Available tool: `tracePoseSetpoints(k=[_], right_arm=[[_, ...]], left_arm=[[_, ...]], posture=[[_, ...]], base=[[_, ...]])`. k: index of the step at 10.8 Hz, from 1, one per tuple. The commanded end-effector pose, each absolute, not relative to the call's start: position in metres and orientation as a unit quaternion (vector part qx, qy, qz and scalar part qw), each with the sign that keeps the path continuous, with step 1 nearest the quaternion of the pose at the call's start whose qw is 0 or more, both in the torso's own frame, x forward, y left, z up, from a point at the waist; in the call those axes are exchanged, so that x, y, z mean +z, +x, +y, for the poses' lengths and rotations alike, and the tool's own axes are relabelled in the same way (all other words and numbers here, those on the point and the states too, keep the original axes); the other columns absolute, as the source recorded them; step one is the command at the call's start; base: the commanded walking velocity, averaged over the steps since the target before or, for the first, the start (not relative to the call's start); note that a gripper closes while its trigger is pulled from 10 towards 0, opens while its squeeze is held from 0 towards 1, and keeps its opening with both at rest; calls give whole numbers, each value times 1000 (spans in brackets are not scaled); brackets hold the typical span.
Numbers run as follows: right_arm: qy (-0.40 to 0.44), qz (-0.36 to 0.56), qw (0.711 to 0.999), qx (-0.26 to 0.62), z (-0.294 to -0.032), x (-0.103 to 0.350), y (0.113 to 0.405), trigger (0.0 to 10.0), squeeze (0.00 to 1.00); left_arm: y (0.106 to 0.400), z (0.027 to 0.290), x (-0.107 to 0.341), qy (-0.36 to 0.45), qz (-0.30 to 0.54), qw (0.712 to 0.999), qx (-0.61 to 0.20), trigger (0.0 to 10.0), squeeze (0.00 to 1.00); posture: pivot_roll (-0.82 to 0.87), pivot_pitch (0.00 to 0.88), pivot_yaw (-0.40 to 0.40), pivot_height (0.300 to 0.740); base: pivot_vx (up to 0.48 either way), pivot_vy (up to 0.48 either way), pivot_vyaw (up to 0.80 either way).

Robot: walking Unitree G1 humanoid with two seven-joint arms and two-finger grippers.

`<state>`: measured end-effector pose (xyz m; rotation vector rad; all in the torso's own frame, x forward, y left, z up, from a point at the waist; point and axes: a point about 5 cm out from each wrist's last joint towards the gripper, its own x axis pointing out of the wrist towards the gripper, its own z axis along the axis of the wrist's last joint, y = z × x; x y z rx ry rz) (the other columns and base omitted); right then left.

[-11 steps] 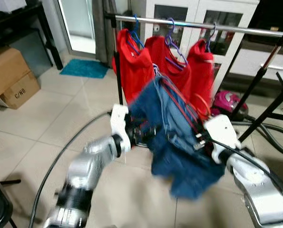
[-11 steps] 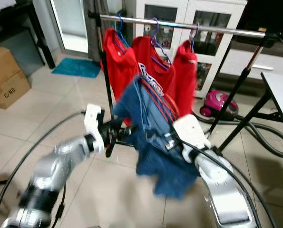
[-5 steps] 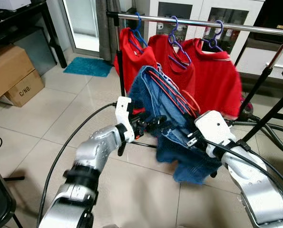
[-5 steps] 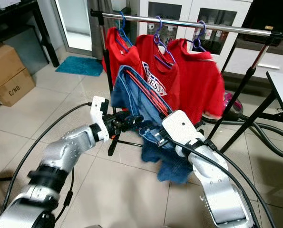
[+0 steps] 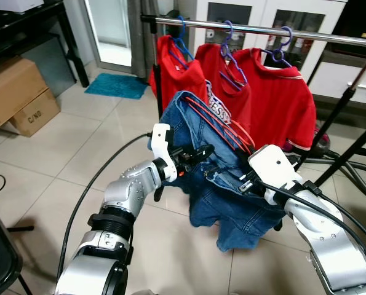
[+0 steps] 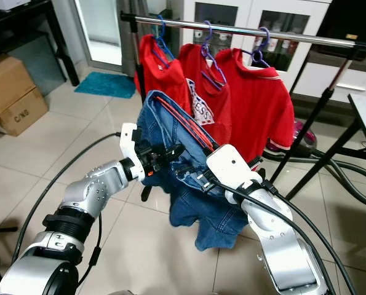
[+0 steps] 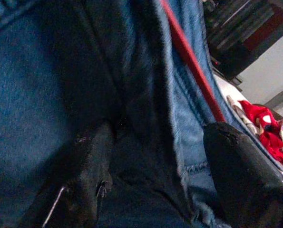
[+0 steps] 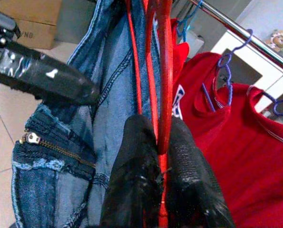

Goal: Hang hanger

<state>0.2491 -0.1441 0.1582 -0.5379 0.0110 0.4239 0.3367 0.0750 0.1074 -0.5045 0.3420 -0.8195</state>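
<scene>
While the right gripper has its two black fingers pinched tight on the red hanger, the left gripper is doing something looser: its fingers are spread apart with a fold of the blue jeans sitting between them, so it looks more like it's steadying the denim than actually clamping it. Moving outward, the jeans are draped over that red hanger and the whole bundle sits in the middle of the head view, held up between the two silver arms, with the left gripper coming in from the left side of the cloth and the right gripper's white wrist block just right of centre. Across the top of the frame runs the clothes rail, and three red shirts hang from it on blue and purple hangers. The jeans bundle is below the rail and in front of the shirts, not on the bar yet. So I'd say we're in the carry-and-lift step, hanger in hand but not hooked. I can't make out the hanger's hook clearly, it's lost against the red shirts behind. Next move, my guess: raise the right arm so the hook clears the bar, aim for a bare stretch of rail toward the upper right past the last shirt, then lower it on and let go with the left first.
</scene>
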Motion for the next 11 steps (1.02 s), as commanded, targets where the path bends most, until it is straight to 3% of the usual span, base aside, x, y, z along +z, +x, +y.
tracePoseSetpoints(k=[1,7,11], right_arm=[[-271,-21,939,210,-140,170,250,10000,0],[-273,-23,936,223,-135,171,248,10000,0],[-286,6,930,230,-138,163,247,10000,0]], left_arm=[[339,72,108,-234,174,872,-392,0,0],[346,86,92,-220,223,894,-319,0,0],[344,81,104,-186,199,902,-334,0,0]], posture=[[-79,0,40,740],[-81,0,48,740],[-82,0,53,740]], base=[[0,0,0],[0,0,0],[0,0,0]])
